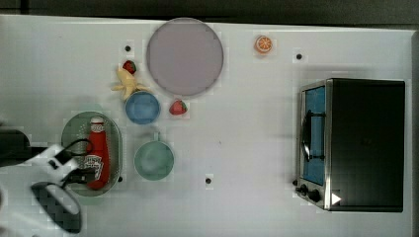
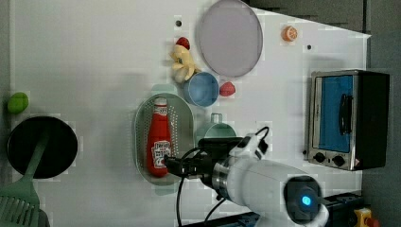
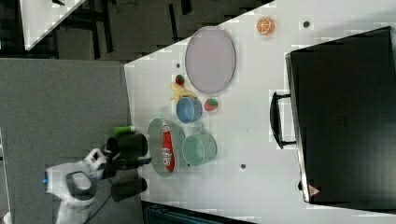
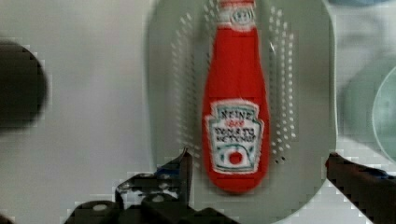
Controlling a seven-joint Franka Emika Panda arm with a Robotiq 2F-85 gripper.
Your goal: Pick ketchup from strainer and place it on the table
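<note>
1. Top view: the ketchup (image 1: 98, 153) is seen lying flat in the strainer (image 1: 72, 129) on the white bench (image 1: 247, 148), cap toward the top view's top. The jaws (image 1: 81, 173) are placed over the bottle's base end, at the strainer's lower part. A green bowl (image 1: 154, 159) is set just beside the strainer on the top view's right, with a blue bowl (image 1: 142, 107), a banana (image 1: 126, 84), two strawberries (image 1: 178, 107) and a grey plate (image 1: 185, 56) above it. A toaster oven (image 1: 353, 144) is placed well apart at the top view's right.

2. Left view: the ketchup (image 2: 159, 144) is shown inside the strainer (image 2: 185, 124); the jaws (image 2: 174, 165) are held at its base, reaching in from the left view's right.

3. Right view: the ketchup (image 3: 168, 149) is seen in the strainer (image 3: 156, 135), with the jaws (image 3: 144, 161) at the strainer's rim.

4. Wrist view: the jaws (image 4: 257, 163) are seen spread wide, one finger on either side of the ketchup (image 4: 236, 98), apart from it. The bottle is seen resting lengthwise on the strainer (image 4: 303, 70) floor, label up.
</note>
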